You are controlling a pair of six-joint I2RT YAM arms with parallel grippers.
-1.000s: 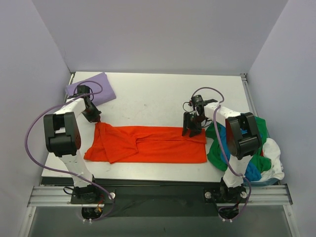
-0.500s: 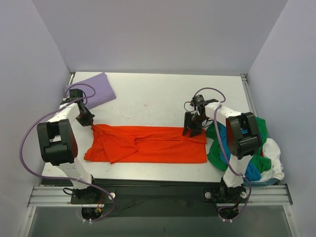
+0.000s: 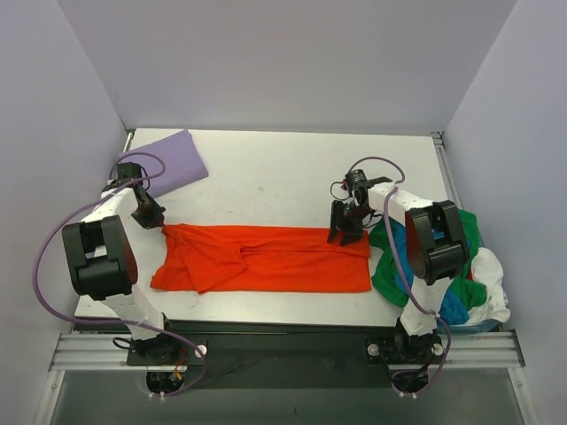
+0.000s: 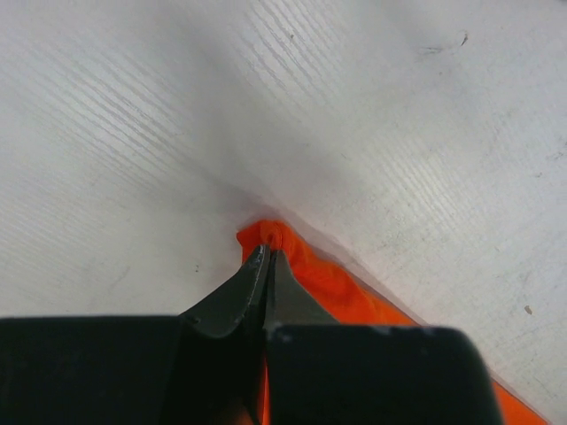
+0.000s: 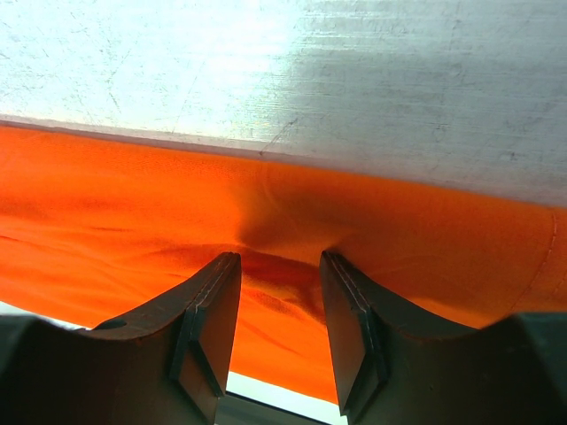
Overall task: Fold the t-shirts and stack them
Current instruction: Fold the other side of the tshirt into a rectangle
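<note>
Nearest to me, by my right arm's base at the right edge of the tabletop (image 3: 283, 177), three shirts lie in a heap. The green shirt (image 3: 385, 266) is on the side toward the middle. The white shirt (image 3: 492, 288) is on the outside, and only a little of the blue shirt (image 3: 454, 305) shows between them.

Just beside the green one, the orange shirt (image 3: 266, 258) lies as a long flat band running left to right across the near half of the tabletop. Its right part is smooth, and its left part has overlapping, creased layers.

My right gripper (image 5: 280, 266) is at the far edge of that band, close to its right end. Its fingers (image 5: 208, 310) are parted a moderate way and their tips press down on the orange cloth. A shallow pucker of cloth sits in the gap between them, and they are not clamped on it.

My left gripper (image 4: 267, 257) is at the band's far left corner, which is drawn out to a point. The fingers are pinched tight together on that tip of orange cloth, with bare tabletop all around it.

Farthest off, the lavender shirt (image 3: 168, 158) lies folded flat in the far left corner of the tabletop, apart from the orange one.
</note>
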